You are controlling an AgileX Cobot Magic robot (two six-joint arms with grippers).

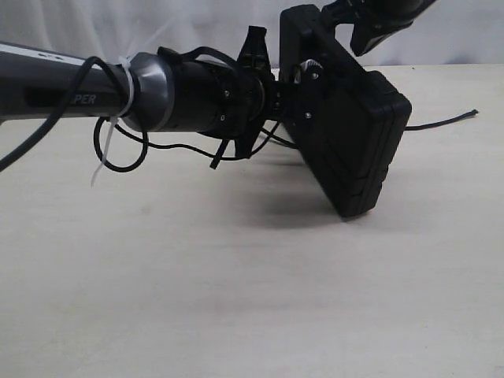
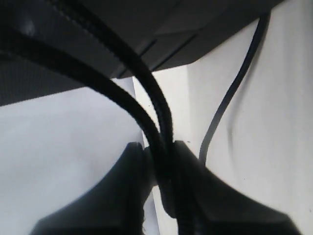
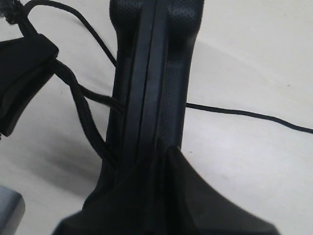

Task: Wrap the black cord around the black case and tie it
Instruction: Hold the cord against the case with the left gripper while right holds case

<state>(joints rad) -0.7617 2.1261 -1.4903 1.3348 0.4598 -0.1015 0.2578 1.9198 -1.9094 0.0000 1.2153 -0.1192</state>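
The black case (image 1: 354, 150) hangs tilted above the table, one lower corner close to the surface. My right gripper (image 1: 358, 27) reaches down from above and is shut on the case's upper edge; the right wrist view shows the case (image 3: 156, 73) edge-on, running into the jaws of the right gripper (image 3: 156, 161). My left gripper (image 1: 311, 87) sits against the case's near face, shut on two strands of the black cord (image 2: 122, 98) that run up to the case (image 2: 146, 29). The cord's tail (image 1: 449, 120) trails over the table to the right.
The left arm (image 1: 79, 87) stretches in from the left, carrying a glossy cable loop with a white zip tie (image 1: 118, 118). The pale table (image 1: 236, 299) lies beneath everything. The left gripper's finger (image 3: 24, 73) shows beside the case, with a cord strand (image 3: 244, 113) lying on the table.
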